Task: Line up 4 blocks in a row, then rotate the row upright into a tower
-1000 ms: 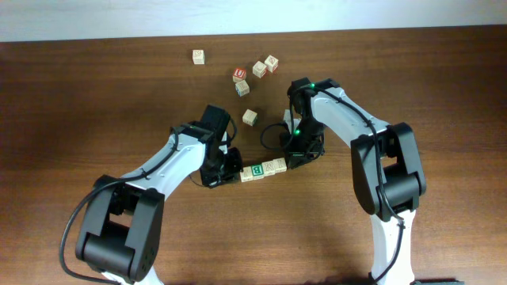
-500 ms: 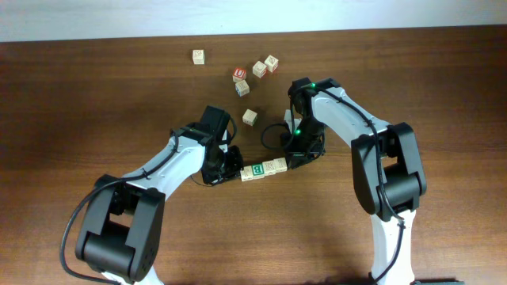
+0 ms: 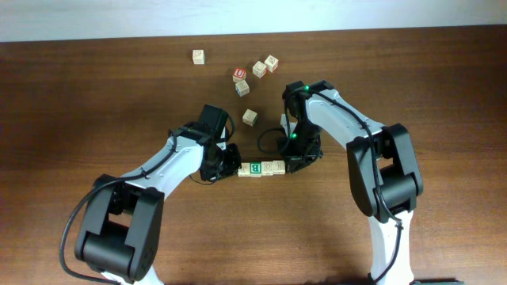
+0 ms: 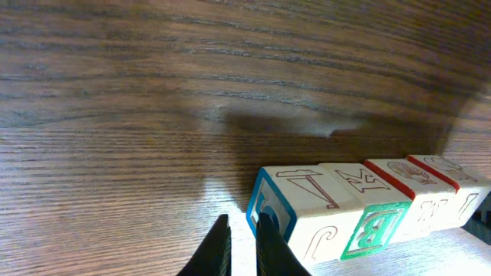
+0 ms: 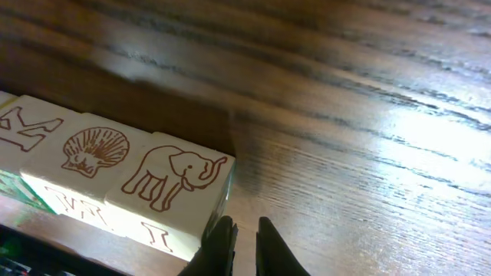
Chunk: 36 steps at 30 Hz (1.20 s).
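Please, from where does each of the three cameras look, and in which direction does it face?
Overhead: above the table, looking straight down on the row of blocks; left arm and right arm show.
Left wrist: low behind the left gripper, facing the row's blue-edged block; only its fingertips show.
Right wrist: low behind the right gripper, facing the row's elephant block; only its fingertips show.
Shared: both wrist views see the same row, from opposite ends.

A dark brown worktop (image 3: 79, 95) with fine wood grain fills nearly the whole scene. Beyond the worktop's far edge runs a plain, pale strip (image 3: 238, 16). Bright light lays a white sheen (image 5: 430, 130) across the worktop's grain.
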Tool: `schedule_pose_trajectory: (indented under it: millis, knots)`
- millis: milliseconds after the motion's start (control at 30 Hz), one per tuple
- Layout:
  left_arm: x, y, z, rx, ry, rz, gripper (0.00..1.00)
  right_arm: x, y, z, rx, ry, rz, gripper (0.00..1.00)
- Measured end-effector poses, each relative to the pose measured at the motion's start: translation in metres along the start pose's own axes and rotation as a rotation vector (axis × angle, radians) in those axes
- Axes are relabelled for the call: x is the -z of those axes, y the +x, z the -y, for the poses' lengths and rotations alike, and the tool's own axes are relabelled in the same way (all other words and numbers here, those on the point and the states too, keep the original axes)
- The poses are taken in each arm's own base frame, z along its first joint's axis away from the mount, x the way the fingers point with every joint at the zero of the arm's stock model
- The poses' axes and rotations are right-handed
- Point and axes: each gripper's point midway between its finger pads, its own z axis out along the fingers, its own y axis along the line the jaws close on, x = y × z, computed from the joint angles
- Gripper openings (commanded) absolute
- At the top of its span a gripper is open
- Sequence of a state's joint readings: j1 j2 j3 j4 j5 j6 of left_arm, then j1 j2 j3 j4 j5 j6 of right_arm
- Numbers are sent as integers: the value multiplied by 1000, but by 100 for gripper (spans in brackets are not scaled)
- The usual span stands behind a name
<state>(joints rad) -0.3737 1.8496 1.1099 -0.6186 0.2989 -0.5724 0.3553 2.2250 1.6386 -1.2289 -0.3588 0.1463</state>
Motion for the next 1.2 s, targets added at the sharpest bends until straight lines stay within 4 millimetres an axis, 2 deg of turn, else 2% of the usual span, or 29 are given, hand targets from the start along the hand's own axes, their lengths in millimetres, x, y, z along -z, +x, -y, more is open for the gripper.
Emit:
schedule_pose_trajectory:
  millis: [67,100,167,233,433,567,667,733,833,867,900,933,1133,1200]
  knots:
    - [0,0,-1,-9,-3,1,38,0,0,1,0,5,-1,13]
    - [0,0,-3,-9,-12,3,51,0,0,3,-3,13,-1,24]
    - [0,-1,-9,-9,-36,8,63,0,1,8,-8,39,-1,37]
    - [0,-2,-17,1,-59,13,66,1,0,15,-22,61,1,41]
    - [1,-5,-19,-1,-64,22,78,3,1,23,-31,87,1,41]
    - [6,-11,-21,37,-16,13,82,6,-1,23,-54,25,2,41]
    - [8,-13,-20,50,17,4,82,9,-3,24,-71,-11,8,42]
    - [8,-12,-19,51,20,-2,77,9,-4,25,-72,-16,12,42]
    - [8,-9,-20,51,20,-12,76,9,-5,23,-70,-22,15,42]
    - [8,-9,-20,51,19,-14,81,9,-5,23,-70,-23,15,46]
    - [8,-9,-20,52,19,-14,82,9,-5,23,-70,-23,15,47]
    - [8,-9,-20,51,16,-14,91,9,-5,24,-71,-18,15,50]
    - [9,-10,-21,55,15,-10,99,10,-8,33,-83,21,29,54]
    - [10,-11,-20,55,20,-11,99,10,-8,35,-87,35,30,55]
